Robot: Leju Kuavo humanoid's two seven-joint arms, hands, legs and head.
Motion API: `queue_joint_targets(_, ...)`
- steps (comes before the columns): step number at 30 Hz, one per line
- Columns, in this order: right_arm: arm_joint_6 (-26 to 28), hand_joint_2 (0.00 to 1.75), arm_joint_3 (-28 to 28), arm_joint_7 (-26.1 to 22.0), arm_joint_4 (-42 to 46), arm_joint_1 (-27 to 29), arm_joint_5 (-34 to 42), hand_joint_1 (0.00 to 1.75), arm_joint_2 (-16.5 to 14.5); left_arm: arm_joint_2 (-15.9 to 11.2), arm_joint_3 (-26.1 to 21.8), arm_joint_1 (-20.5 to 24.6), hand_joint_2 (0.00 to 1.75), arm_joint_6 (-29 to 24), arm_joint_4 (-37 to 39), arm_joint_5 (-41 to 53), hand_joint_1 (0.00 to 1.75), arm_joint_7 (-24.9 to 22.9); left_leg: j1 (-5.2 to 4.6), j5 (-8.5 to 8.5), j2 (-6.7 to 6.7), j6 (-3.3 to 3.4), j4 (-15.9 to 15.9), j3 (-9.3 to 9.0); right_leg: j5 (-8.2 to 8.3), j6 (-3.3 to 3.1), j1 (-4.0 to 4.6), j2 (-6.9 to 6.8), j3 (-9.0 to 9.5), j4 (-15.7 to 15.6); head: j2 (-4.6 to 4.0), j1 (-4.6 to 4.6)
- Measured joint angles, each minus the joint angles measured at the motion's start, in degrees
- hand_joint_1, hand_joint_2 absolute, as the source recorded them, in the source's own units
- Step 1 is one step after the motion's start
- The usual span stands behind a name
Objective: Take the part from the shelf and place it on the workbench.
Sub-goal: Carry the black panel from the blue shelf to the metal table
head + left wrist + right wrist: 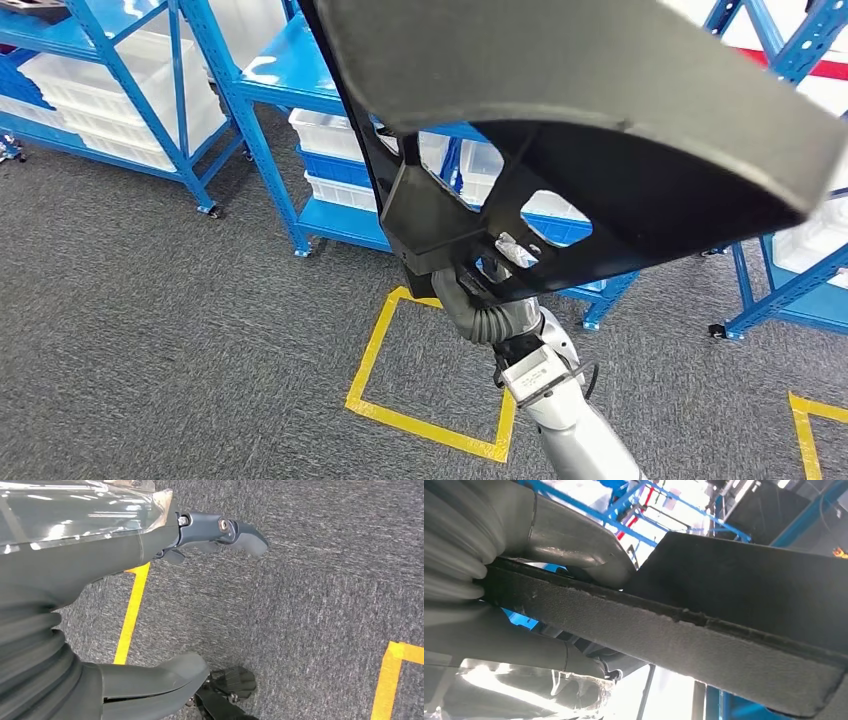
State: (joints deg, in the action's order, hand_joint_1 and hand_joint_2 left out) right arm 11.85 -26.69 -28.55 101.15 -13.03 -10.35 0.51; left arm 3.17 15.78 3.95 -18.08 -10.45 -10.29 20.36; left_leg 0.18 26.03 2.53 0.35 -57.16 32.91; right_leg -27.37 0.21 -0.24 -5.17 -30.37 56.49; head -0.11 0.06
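The part (620, 110) is a large, bent black panel with cut-outs and a felt-like grey face. It is held up close to the head camera and hides much of the shelves behind it. My right hand (480, 290) grips its lower edge from below, at the end of my raised silver arm. In the right wrist view the thumb (569, 540) lies over the part's thick grey edge (704, 640), with the other fingers beneath it. My left hand (90, 565) hangs over the carpet, its fingers apart and nothing in them.
Blue shelving racks (270, 70) stand ahead and hold white bins (130, 90) and a blue bin on the low shelves. Another rack (780, 290) is at the right. A yellow tape square (400, 400) marks the grey carpet in front of the racks.
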Motion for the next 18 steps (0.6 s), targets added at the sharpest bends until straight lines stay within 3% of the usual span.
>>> queue_joint_targets(2,0.0,1.75,0.05,-0.14,-0.1,0.36,-0.23,1.75,-0.15,0.01,0.0,-0.15,1.75,-0.03,0.0,0.02,0.0,0.04,0.05,-0.47,-0.94,0.84,0.45,0.13,-0.09,0.69,0.06,-0.31,-0.06,0.05,0.01,0.04)
queue_joint_targets(4,0.06,1.75,0.21,-0.15,-0.21,0.48,-0.73,1.75,-0.25,0.09,0.0,-0.16,1.75,-0.09,0.0,0.03,0.0,0.1,0.3,-1.19,-1.78,1.74,1.21,0.04,-1.62,0.81,0.02,1.57,-1.14,2.38,0.01,0.15)
queue_joint_targets(6,0.45,1.75,0.57,-0.14,-0.51,0.65,-2.14,1.75,-0.19,0.22,0.0,-0.05,1.75,-0.28,0.0,-0.01,0.0,0.2,0.38,-1.66,-2.76,2.23,1.5,0.26,-4.9,0.24,-0.23,4.05,-4.18,9.05,0.0,0.28)
queue_joint_targets(7,0.68,1.75,0.77,-0.13,-0.83,0.84,-2.86,1.75,-0.16,0.32,-0.01,-0.06,1.75,-0.46,0.0,-0.04,0.0,0.23,0.37,-1.79,-3.36,2.29,1.49,0.47,-6.46,0.1,-0.32,4.56,-5.99,13.02,0.0,0.33)
queue_joint_targets(8,0.85,1.75,0.92,-0.11,-1.22,1.08,-3.36,1.75,-0.12,0.47,-0.01,-0.11,1.75,-0.67,0.0,-0.07,0.0,0.23,0.36,-1.92,-4.02,2.26,1.46,0.65,-7.34,0.22,-0.37,4.73,-7.25,15.77,0.0,0.34)
queue_joint_targets(9,0.91,1.75,1.02,-0.13,-1.62,1.3,-3.56,1.75,-0.11,0.67,-0.01,-0.19,1.75,-0.87,0.0,-0.08,0.0,0.18,0.36,-2.05,-4.71,2.17,1.4,0.79,-7.31,0.61,-0.42,4.81,-7.49,16.44,0.0,0.35)
queue_joint_targets(10,0.94,1.75,1.07,-0.22,-1.98,1.47,-3.57,1.75,-0.14,0.86,-0.01,-0.27,1.75,-1.02,0.0,-0.08,0.0,0.08,0.38,-2.16,-5.42,2.04,1.29,0.9,-6.3,1.18,-0.53,4.92,-6.47,14.61,0.0,0.35)
queue_joint_targets(11,1.0,1.75,1.08,-0.37,-2.25,1.6,-3.56,1.75,-0.17,1.06,0.0,-0.32,1.75,-1.11,0.0,-0.08,0.0,-0.03,0.41,-2.19,-6.1,1.89,1.08,1.0,-4.63,1.79,-0.75,5.34,-4.38,10.64,0.0,0.35)
queue_joint_targets(13,1.21,1.75,1.11,-0.73,-2.66,1.88,-3.63,1.75,-0.38,1.28,-0.01,-0.35,1.75,-1.24,0.0,-0.08,0.0,-0.19,0.3,-2.12,-7.32,1.36,0.38,1.38,-2.13,2.25,-1.12,6.91,-0.69,3.21,0.0,0.34)
queue_joint_targets(15,1.42,1.75,1.16,-0.95,-2.96,2.32,-3.73,1.75,-0.68,1.33,-0.02,-0.46,1.75,-1.43,0.01,-0.11,0.0,-0.24,0.14,-2.19,-8.11,0.68,-0.05,1.97,-1.52,1.68,-1.07,7.61,0.26,1.07,0.0,0.31)
queue_joint_targets(17,1.54,1.75,1.2,-1.03,-3.21,2.68,-3.77,1.75,-1.06,1.35,-0.03,-0.73,1.75,-1.58,0.02,-0.13,0.0,-0.27,0.33,-2.41,-8.5,0.15,-0.14,2.42,-1.13,0.96,-1.04,6.84,0.21,1.17,0.0,0.27)
queue_joint_targets(18,1.56,1.75,1.21,-1.04,-3.3,2.79,-3.81,1.75,-1.27,1.4,-0.03,-0.86,1.75,-1.61,0.03,-0.12,0.0,-0.28,0.39,-2.07,-7.93,-0.08,-0.63,2.7,-0.95,0.63,-1.11,6.46,0.17,1.17,0.0,0.22)
